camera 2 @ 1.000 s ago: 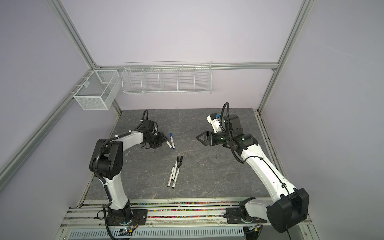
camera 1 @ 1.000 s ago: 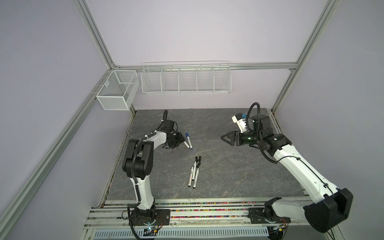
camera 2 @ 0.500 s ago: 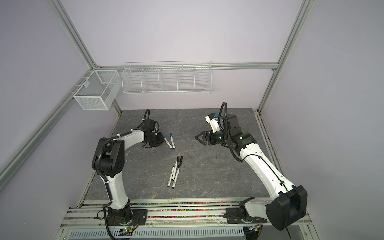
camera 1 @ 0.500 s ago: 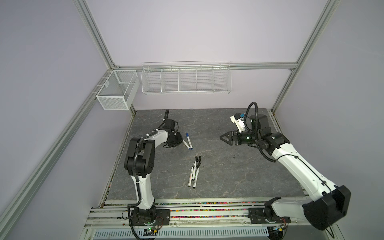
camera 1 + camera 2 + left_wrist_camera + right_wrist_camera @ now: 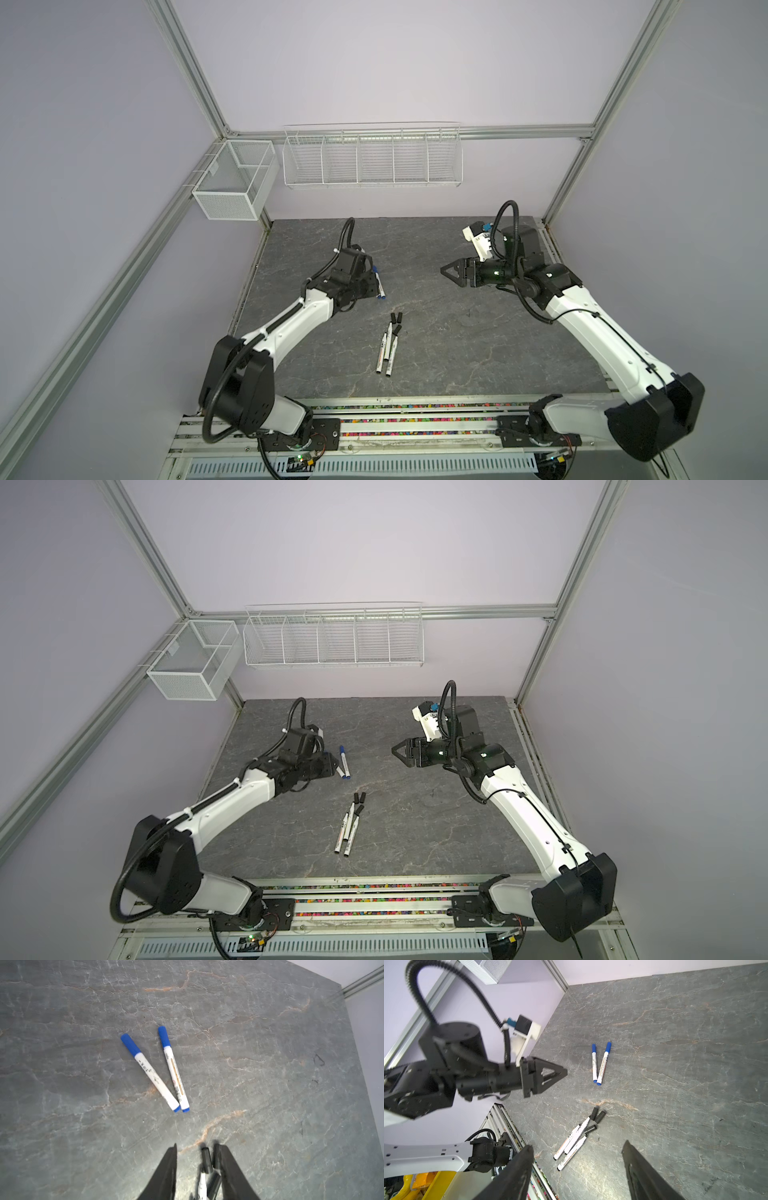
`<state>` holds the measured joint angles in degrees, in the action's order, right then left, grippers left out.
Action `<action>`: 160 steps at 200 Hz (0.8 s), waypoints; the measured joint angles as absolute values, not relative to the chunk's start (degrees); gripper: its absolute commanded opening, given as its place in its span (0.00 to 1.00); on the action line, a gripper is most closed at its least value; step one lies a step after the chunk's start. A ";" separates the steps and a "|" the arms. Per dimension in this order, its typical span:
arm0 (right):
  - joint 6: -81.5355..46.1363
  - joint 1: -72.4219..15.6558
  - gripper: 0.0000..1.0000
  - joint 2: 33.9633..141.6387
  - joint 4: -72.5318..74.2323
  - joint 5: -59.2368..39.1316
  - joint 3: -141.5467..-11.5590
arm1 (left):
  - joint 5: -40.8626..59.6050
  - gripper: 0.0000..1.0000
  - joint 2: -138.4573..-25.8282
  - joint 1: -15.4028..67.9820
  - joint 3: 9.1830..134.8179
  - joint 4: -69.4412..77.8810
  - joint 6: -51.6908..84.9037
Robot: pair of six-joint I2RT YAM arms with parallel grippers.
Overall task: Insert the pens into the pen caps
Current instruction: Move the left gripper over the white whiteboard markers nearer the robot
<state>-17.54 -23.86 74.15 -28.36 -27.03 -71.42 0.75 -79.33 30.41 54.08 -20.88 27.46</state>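
Shows grey veined table [image 5: 457, 374] between lilac walls [image 5: 395, 62] and aluminium frame [image 5: 519, 131], two wire baskets [image 5: 372, 158] up on the walls, pen print too small to read, left gripper [image 5: 197, 1145] partly parted and empty beside two capped blue pens [image 5: 175, 1073], right gripper [image 5: 449, 272] wide apart and empty, black pens [image 5: 384, 349] and loose caps [image 5: 600, 1116] at mid table.

Robotics lab, enclosed test cell. Evidence: aluminium-profile frame [image 5: 189, 70], plain lavender wall panels [image 5: 395, 62], paired robot arms [image 5: 291, 328] bolted to a slotted rail [image 5: 415, 420] (exposed wiring at the bases), grey stone-patterned tabletop [image 5: 457, 353], wall-hung wire basket [image 5: 372, 166], mesh bin [image 5: 226, 199].
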 measured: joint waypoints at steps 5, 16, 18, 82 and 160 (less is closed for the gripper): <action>-17.54 -23.83 0.71 74.08 -28.27 -26.87 -71.42 | 0.03 0.34 -77.14 31.35 51.42 -20.43 27.77; -17.54 -23.83 0.71 73.97 -28.18 -26.57 -71.42 | -2.15 0.34 -71.90 33.89 45.10 -20.12 28.58; -17.54 -23.83 0.71 73.95 -28.16 -26.52 -71.42 | -2.61 0.34 -71.37 34.22 44.42 -20.12 28.58; -17.52 -23.86 0.71 72.73 -28.01 -25.26 -70.96 | -9.06 0.44 -51.59 43.97 28.53 -24.36 35.33; -17.21 -23.83 0.71 70.89 -27.46 -23.97 -69.04 | -8.49 0.52 -59.55 50.11 28.77 -27.07 36.51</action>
<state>-17.21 -23.83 70.89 -27.46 -23.97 -69.04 -8.49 -59.55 50.11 28.77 -27.07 36.51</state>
